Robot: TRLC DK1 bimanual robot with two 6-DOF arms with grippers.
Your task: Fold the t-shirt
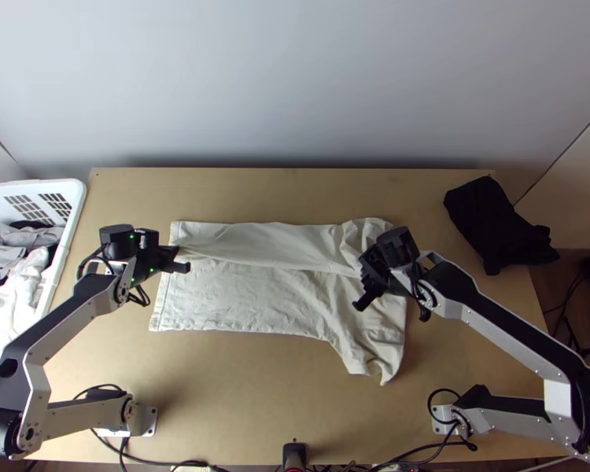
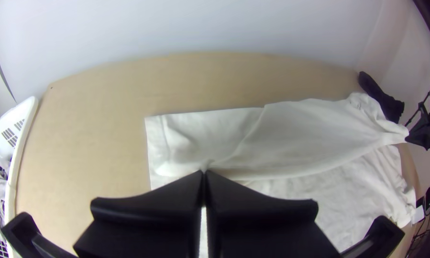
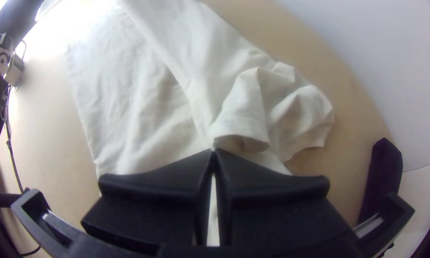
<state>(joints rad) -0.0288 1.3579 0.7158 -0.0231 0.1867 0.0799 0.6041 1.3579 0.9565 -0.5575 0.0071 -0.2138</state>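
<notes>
Near edge: we see cables [image 1: 165, 462] along the table [image 1: 240, 409], between the mounts of the two arms.
Near corner of shirt: at the right end of the t-shirt [image 1: 240, 295], we find a creased, uneven flap hanging out from the body toward the near edge.
Shirt, location: we locate it across the middle of the table, between the two arms.
Shirt, colour: plain cream.
Shirt, near layer: we read it as laid out mostly flat, with fine wrinkles at the left and longer, deeper creases toward the right.
Right gripper [image 1: 363, 275]: pressed together, pinching the edge of the upper layer toward the shirt's right end.
Left gripper [image 1: 177, 252]: pressed together, pinching that same edge at the shirt's left end.
Shirt, upper layer: we see a long band folded over the far part, its edge running between both grippers.
Shirt, right end: beside the right gripper we note a sleeve [image 3: 238, 117] with a curled, open mouth, and bunched cloth past it.
Left side: a white basket [image 1: 76, 200] holding grey and white clothes [image 1: 20, 283].
Far right: a black cloth [image 1: 488, 220], crumpled on the table.
Behind: a pale wall [image 1: 295, 86].
</notes>
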